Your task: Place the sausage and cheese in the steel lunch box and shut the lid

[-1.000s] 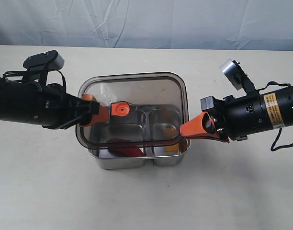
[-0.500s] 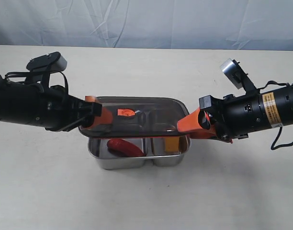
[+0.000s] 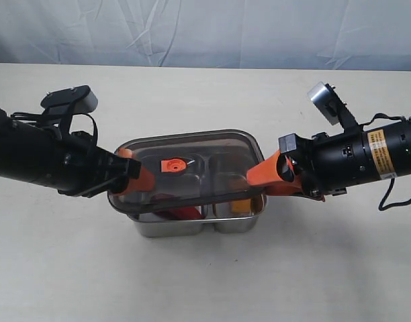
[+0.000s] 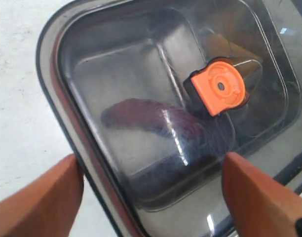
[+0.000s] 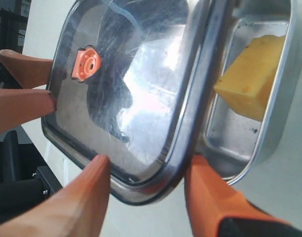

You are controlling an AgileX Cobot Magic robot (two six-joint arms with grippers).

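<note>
Jaws on both grippers stand apart, and the lid (image 3: 209, 151) lies between each pair. On the left gripper (image 4: 152, 163) the two orange fingers (image 4: 37, 202) are spread wide, with the lid's left edge passing between them and one finger outside the rim over the table. On the right gripper (image 5: 148, 160) the fingers (image 5: 77, 202) are also spread, with the lid's right rim running between the tips; neither pair looks clamped flat on it.

The lid is dark and see-through, with a round orange valve (image 3: 172, 165) near its middle. It sits tilted over the steel lunch box (image 3: 192, 227) and is not seated. Its near edge stands clear of the box's near wall, and whether its far edge touches the box I cannot tell.

Below that near edge the red sausage (image 3: 184, 214) shows in the left compartment, lying close to the near wall, and it appears as a dark curved shape through the lid in the left wrist view. The yellow cheese (image 5: 254, 74) lies in the right compartment, uncovered in the right wrist view, just beside the lid's rim. A divider (image 3: 209, 223) separates the two compartments.

The box rests on a pale table (image 3: 205, 288), with the black arms reaching in from the left and right
</note>
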